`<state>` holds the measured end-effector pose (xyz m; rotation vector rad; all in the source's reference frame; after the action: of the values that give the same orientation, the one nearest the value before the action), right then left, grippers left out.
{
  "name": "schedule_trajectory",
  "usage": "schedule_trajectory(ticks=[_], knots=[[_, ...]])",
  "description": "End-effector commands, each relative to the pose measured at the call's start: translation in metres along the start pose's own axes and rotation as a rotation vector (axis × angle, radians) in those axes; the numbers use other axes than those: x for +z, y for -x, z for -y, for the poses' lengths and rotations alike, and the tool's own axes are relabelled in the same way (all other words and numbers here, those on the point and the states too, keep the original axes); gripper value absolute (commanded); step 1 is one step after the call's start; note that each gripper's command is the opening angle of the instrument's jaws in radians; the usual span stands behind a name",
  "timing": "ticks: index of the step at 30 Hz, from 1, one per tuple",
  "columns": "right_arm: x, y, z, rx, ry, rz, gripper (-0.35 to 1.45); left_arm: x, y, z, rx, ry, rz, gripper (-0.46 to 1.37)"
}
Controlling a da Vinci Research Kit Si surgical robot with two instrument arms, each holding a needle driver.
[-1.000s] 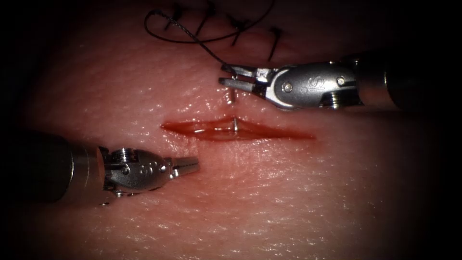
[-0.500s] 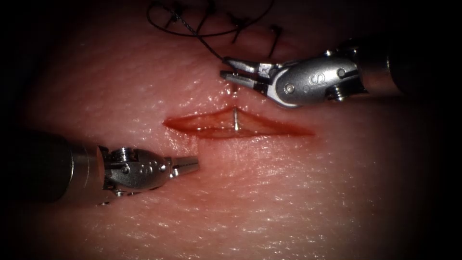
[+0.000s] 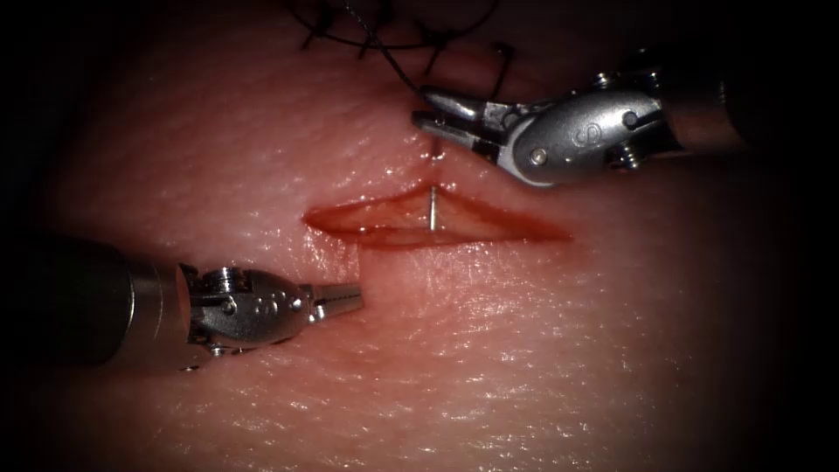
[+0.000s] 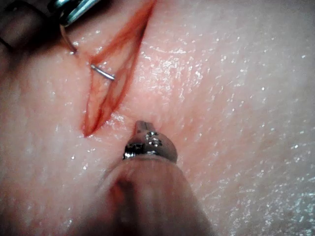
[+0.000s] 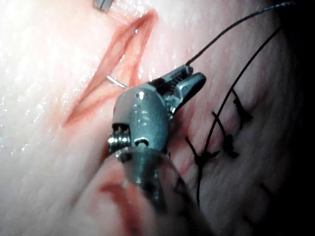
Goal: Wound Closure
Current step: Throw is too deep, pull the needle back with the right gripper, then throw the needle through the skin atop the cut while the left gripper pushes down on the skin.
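1. Endoscope view: tissue is lying across the field with the cut running left to right and glistening with red fluid. The right tool is reaching in from the right above the cut, its jaws closed on the needle near its tail end. The needle is sitting in the tissue: it is entering the upper edge just below the jaws, and a straight bright length with the tip is showing inside the open cut. The thread is trailing from the jaws up toward the finished stitches at the top. The left tool is resting low on the left, below the cut and apart from it, jaws together and holding nothing.

2. Left wrist view: the left tool is pointing toward one end of the cut, near it but not touching, jaws closed and empty. The needle is crossing the open cut as a short bright bar, and its curved back part is arching out of the far edge up to the right tool.

3. Right wrist view: the right tool is lying beside the cut, jaws clamped, with the thread leading away from their tips. The needle tip is showing in the cut just beside the tool's body. Dark stitches are lining the tissue on the other side of the tool.
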<state>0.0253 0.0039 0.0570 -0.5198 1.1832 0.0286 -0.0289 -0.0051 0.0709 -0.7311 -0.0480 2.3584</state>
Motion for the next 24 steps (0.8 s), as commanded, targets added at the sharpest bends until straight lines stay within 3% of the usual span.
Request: schedule_trajectory(ticks=[1,24], knots=[[0.0001,-0.0001,-0.0003,-0.003,0.012,0.000,-0.35,0.0000,0.0000,0.0000,0.000,0.006,0.000,-0.45],[0.0003,-0.0002,-0.0004,-0.050,0.027,0.009,-0.35,0.0000,0.0000,0.0000,0.000,0.006,0.000,-0.45]])
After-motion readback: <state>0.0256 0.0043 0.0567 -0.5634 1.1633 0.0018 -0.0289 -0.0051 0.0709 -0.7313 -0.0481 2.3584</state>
